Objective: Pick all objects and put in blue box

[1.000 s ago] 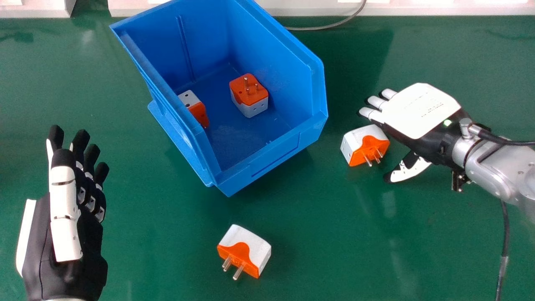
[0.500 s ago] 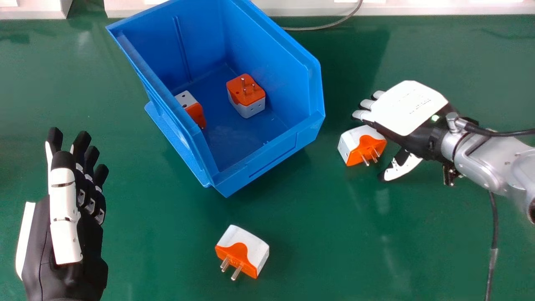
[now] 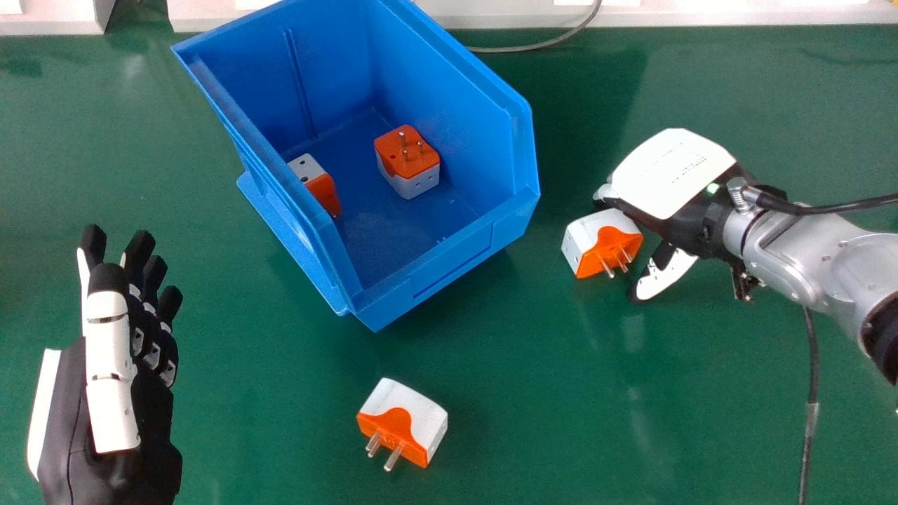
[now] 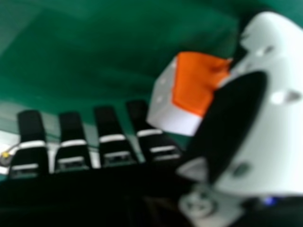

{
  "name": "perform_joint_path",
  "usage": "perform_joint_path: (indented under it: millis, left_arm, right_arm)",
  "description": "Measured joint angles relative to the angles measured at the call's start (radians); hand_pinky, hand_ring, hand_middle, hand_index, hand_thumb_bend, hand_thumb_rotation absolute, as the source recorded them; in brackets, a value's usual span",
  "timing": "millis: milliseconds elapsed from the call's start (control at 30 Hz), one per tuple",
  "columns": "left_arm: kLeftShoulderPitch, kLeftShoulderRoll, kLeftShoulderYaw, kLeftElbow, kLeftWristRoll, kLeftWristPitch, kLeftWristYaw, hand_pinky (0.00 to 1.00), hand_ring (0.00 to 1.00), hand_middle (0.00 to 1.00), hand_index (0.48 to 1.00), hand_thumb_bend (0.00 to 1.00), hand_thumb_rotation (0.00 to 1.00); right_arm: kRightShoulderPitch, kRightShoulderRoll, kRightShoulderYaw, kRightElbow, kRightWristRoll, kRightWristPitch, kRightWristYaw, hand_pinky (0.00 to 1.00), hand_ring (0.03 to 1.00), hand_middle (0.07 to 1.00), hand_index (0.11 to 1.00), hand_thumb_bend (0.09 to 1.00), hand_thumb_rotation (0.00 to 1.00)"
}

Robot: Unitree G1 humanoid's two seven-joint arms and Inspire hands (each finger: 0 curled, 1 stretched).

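Note:
My right hand (image 3: 672, 174) is low over the table, palm down, its bent but uncurled fingers beside a white-and-orange plug adapter (image 3: 593, 235); the thumb stands apart from the fingers. In the right hand view the adapter (image 4: 195, 82) sits between the fingers and thumb of this hand (image 4: 279, 127), partly behind the thumb. Another adapter (image 3: 414, 414) rests at the front of the table, prongs toward me. The blue box (image 3: 449, 256) holds two adapters, one (image 3: 407, 161) prongs up, one (image 3: 317, 184) by the left wall. My left hand (image 3: 109, 365) is open at the left.
A grey cable (image 3: 537, 48) lies behind the box along the table's back edge. White panels (image 3: 736, 12) border the green table (image 3: 266, 393) there. A black cable (image 3: 812, 393) hangs below the right forearm.
My right hand has moved left and closer around the adapter, and its fingers have bent somewhat. The whole scene has shifted slightly left in view. The left hand's pose is nearly unchanged.

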Motion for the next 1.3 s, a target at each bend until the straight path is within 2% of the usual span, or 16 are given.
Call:
perform_joint_path:
  millis: [67,133,267,500,633,800,967,1100,1200,1300]
  left_arm:
    - [0.001,0.0,0.0,-0.001,0.001,0.0,0.002,1.0,1.0,0.98,1.0,0.41,1.0]
    - [0.002,0.0,0.0,-0.001,0.0,0.0,0.002,1.0,1.0,0.98,1.0,0.41,0.99]
    - [0.003,0.0,-0.001,-0.001,0.0,0.0,0.001,1.0,1.0,0.98,1.0,0.42,0.99]
    - [0.007,-0.001,-0.006,-0.012,0.003,0.0,0.004,1.0,1.0,0.98,1.0,0.4,0.99]
    - [0.009,-0.003,-0.011,-0.027,0.007,0.0,0.005,1.0,1.0,0.98,1.0,0.41,0.99]
    - [0.017,-0.007,-0.016,-0.037,0.008,0.001,0.017,1.0,1.0,0.98,1.0,0.4,0.98]
    - [0.019,-0.011,-0.019,-0.038,0.007,0.001,0.023,1.0,1.0,0.98,1.0,0.43,0.95]
    - [0.027,-0.014,-0.02,-0.045,0.007,0.002,0.028,1.0,1.0,0.98,1.0,0.43,0.94]
    - [0.028,-0.018,-0.02,-0.049,0.006,0.004,0.029,1.0,1.0,0.98,1.0,0.4,0.94]
    - [0.027,-0.02,-0.02,-0.051,0.006,0.005,0.029,1.0,1.0,0.98,1.0,0.41,0.95]
  right_arm:
    - [-0.004,0.01,0.0,0.014,0.003,0.002,-0.001,0.68,0.714,0.714,0.672,0.406,0.47]
    - [-0.01,0.024,-0.003,0.036,0.01,0.005,-0.001,0.65,0.66,0.673,0.63,0.4,0.48]
    - [-0.021,0.047,-0.005,0.06,0.012,0.016,-0.001,0.61,0.63,0.65,0.613,0.399,0.51]
    - [-0.034,0.09,-0.007,0.076,0.037,0.035,-0.006,0.58,0.614,0.637,0.603,0.4,0.52]
    - [-0.046,0.112,-0.003,0.078,0.04,0.043,0.008,0.58,0.626,0.654,0.631,0.403,0.58]
    - [-0.058,0.132,0.003,0.081,0.042,0.05,0.033,0.57,0.622,0.649,0.636,0.438,0.61]
    - [-0.077,0.169,0.003,0.096,0.044,0.071,0.066,0.57,0.625,0.65,0.651,0.405,0.54]
    - [-0.081,0.183,0.003,0.107,0.046,0.079,0.068,0.56,0.611,0.639,0.63,0.363,0.53]
    - [-0.081,0.187,-0.004,0.113,0.062,0.089,0.068,0.56,0.614,0.65,0.627,0.356,0.5]
    - [-0.081,0.187,-0.011,0.114,0.085,0.089,0.08,0.55,0.612,0.647,0.618,0.339,0.52]
